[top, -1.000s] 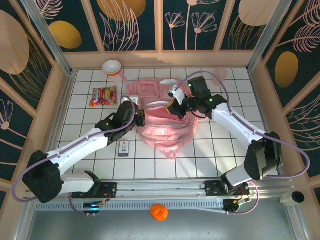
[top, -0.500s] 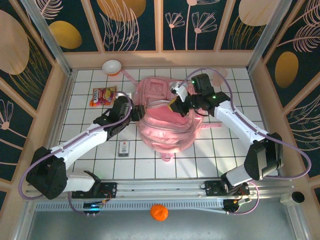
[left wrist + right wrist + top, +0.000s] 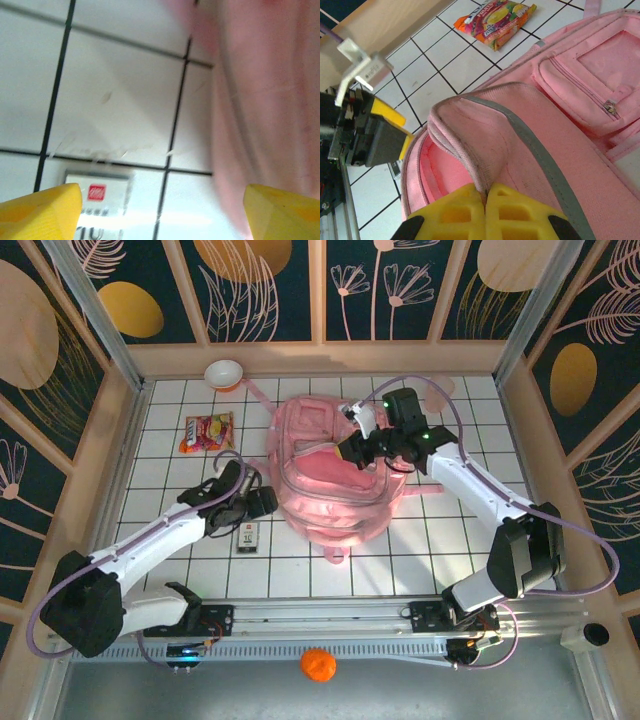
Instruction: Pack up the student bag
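One large pink student bag [image 3: 330, 480] lies flat near the middle of the white tiled surface [image 3: 450, 540]. In the overhead view its top loop points to six o'clock and its front pockets to twelve. The main compartment gapes open, showing pink lining.

The right claw [image 3: 350, 445] sits over the bag at about one o'clock from its centre. Its yellow fingers [image 3: 465, 210] are pressed together on the piped edge of the opening's flap, holding that edge raised above the lining.

The left claw [image 3: 262, 502] is at the bag's eight to nine o'clock, just beside its outer edge. Its jaws stand wide apart and grip nothing. In its wrist view, bare tiles lie between the tips and the bag's blurred side runs down at three o'clock. Whether the fabric touches the fingertip there cannot be told.

A small white box [image 3: 248, 536] lies at the bag's eight o'clock, close under the left claw. A bright snack packet [image 3: 207, 431] lies at ten o'clock, apart from the bag. A white bowl [image 3: 224, 373] stands at eleven o'clock by the far wall. An orange ball [image 3: 318, 664] rests at six o'clock, off the tiles, past the arms' rail.
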Robot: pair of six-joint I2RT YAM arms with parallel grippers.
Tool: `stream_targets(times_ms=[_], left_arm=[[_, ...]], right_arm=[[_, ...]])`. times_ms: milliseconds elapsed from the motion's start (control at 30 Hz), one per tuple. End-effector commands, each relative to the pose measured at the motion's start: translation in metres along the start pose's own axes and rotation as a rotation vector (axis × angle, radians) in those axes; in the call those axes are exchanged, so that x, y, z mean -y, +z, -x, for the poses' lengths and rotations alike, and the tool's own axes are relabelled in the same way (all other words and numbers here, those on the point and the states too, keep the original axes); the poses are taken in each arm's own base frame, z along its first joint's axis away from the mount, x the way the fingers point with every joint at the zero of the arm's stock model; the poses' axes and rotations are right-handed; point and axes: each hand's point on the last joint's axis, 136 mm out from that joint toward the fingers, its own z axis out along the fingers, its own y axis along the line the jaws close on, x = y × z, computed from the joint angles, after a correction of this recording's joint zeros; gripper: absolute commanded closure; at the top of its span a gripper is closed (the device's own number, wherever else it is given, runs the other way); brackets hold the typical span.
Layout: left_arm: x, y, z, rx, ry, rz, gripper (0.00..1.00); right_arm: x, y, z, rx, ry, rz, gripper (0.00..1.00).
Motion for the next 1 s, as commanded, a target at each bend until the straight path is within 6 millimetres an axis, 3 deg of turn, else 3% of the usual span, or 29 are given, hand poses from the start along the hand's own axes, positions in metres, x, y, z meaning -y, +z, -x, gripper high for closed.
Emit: stream_targets(times_ms=[0, 133, 267, 500, 733, 967], left_arm=[[-0.023, 0.004, -0.029, -0.103, -0.048, 0.07, 0.16], [-0.044, 0.018, -0.049, -0.151, -0.05, 0.136, 0.14], [-0.061, 0.027, -0.054, -0.145, -0.035, 0.19, 0.11], [-0.068, 0.041, -0.061, -0.196, 0.025, 0.245, 0.15], [-0.075, 0.041, -0.058, -0.193, 0.092, 0.318, 0.31], [-0.061, 0.039, -0.057, -0.184, 0.048, 0.258, 0.52]], right_arm=[[-0.002, -0.006, 0.024, 0.101, -0.047, 0.005, 1.0], [-0.002, 0.0, 0.021, 0.095, -0.051, 0.024, 1.0], [-0.004, 0.006, 0.013, 0.071, -0.059, 0.044, 1.0], [-0.002, 0.012, 0.003, 0.037, -0.057, 0.047, 1.0], [-0.002, 0.011, 0.001, 0.034, -0.056, 0.037, 1.0], [-0.002, 0.011, 0.004, 0.043, -0.056, 0.035, 1.0]])
